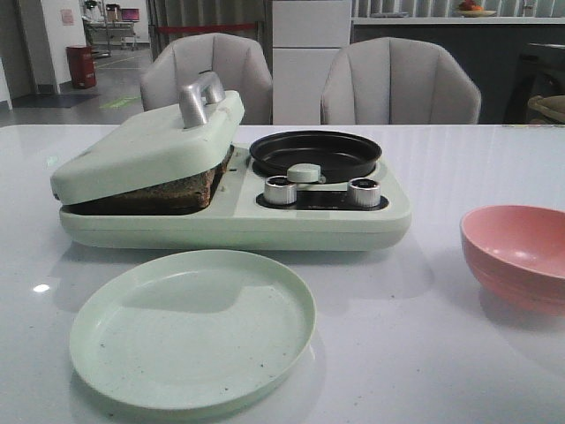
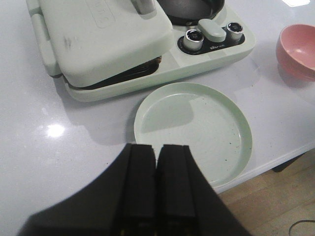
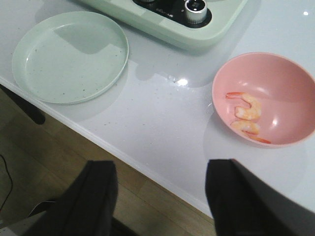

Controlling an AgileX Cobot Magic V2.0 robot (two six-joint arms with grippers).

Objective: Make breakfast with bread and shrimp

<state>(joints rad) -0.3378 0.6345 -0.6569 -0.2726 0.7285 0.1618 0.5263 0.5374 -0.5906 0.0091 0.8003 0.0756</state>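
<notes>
The bread (image 1: pixel 181 187) shows only as a brown crust edge, clamped under the tilted lid (image 1: pixel 146 146) of the pale green breakfast maker (image 1: pixel 291 223); in the left wrist view it is a dark strip (image 2: pixel 140 73). Two orange-and-white shrimp (image 3: pixel 247 110) lie in the pink bowl (image 3: pixel 288 69), right of the maker. My left gripper (image 2: pixel 157 147) is nearly shut, hanging over the table beside the empty green plate (image 2: pixel 206 132). My right gripper (image 3: pixel 160 169) is open and empty over the table's front edge, short of the bowl. Neither gripper appears in the front view.
The green plate (image 1: pixel 192 329) sits in front of the maker. A small black pan (image 1: pixel 315 152) and two silver knobs (image 1: pixel 281 190) are on the maker's right half. The pink bowl (image 1: pixel 505 265) stands at the right. Two chairs (image 1: pixel 399 84) stand behind the table.
</notes>
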